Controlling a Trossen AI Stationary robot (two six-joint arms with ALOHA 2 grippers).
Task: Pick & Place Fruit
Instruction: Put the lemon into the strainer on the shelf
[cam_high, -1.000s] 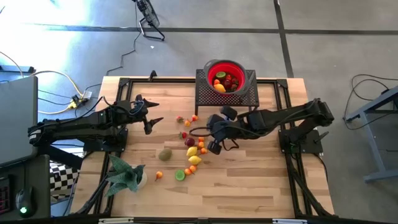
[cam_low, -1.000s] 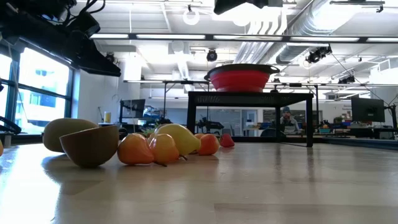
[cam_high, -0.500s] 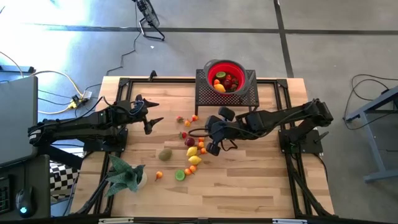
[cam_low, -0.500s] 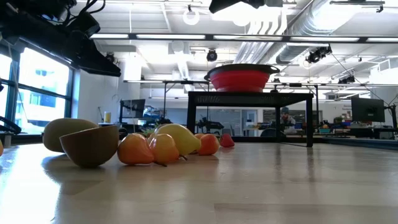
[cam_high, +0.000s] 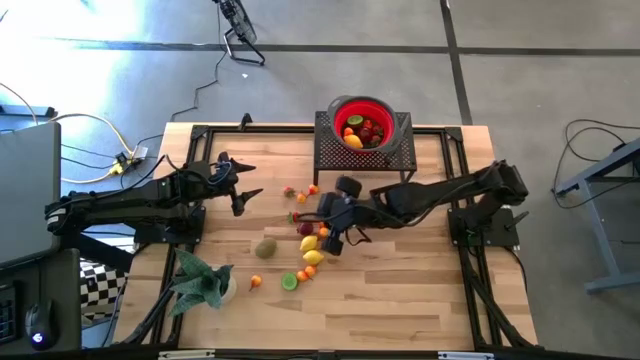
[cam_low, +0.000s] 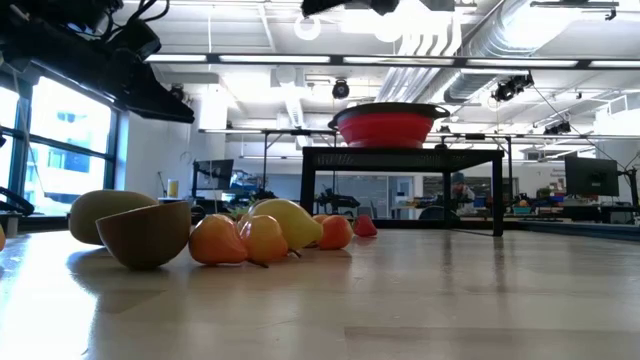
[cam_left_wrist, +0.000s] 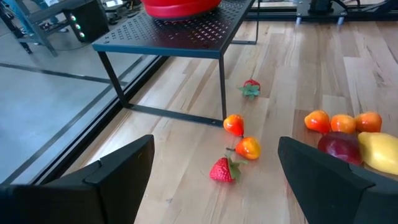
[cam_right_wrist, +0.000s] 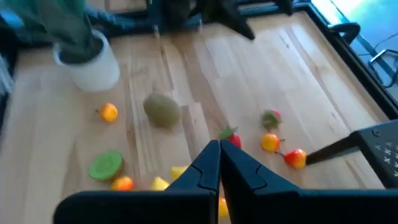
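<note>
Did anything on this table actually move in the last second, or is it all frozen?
The right gripper moved: with its fingers shut and nothing visibly in them, its arm reached farther toward the table's middle and now hangs over the cluster of fruit. Nothing was picked up or let go. The left gripper stayed open where it was, and the fruit, the red bowl and the plant did not shift.

Red bowl (cam_high: 363, 122) atop black perforated stand (cam_high: 330, 152); green leafy plant (cam_high: 200, 282) in white pot, near-left table corner.
</note>
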